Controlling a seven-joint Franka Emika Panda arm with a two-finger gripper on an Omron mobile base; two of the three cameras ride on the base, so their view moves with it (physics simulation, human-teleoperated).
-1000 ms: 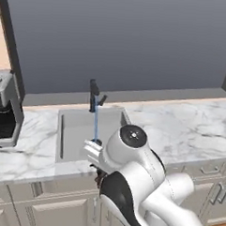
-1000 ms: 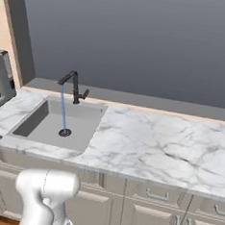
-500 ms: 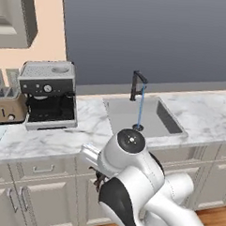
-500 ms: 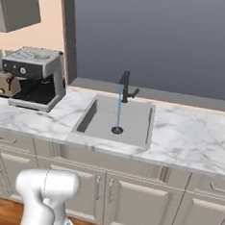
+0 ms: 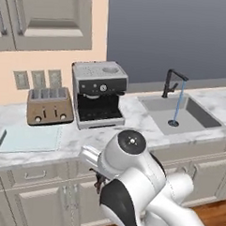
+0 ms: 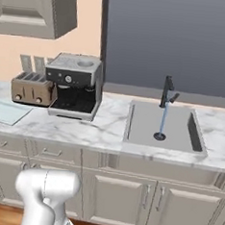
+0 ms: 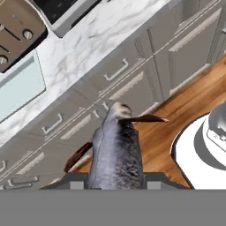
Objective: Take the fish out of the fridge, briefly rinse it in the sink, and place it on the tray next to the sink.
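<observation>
1. The white arm hangs low before the cabinets, its gripper (image 7: 115, 178) clenched on one slender grey-black fish (image 7: 115, 152), held off the bench.
2. One flat pale blue-green tray (image 5: 30, 138) lies bare beside one tan toaster (image 5: 49, 105).
3. Water streams into one rectangular grey metal sink (image 5: 180, 116).

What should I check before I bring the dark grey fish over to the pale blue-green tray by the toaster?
1. Grip: the slender dark grey fish sits between the gripper fingers in the hand view. Ok.
2. Landing spot: the flat pale blue-green tray shows bare surface, though a thin dark groove runs along its left edge. Ok.
3. Neighbours: the tan toaster stands just behind the tray, and the silver and black coffee machine to its right. Ok, keep clear.
4. Height: the fish hangs in front of the grey cabinet drawers, below counter level. Not ok, lift first.
5. Black faucet: water runs into the grey metal sink. Not ok if rinsing is finished.
</observation>
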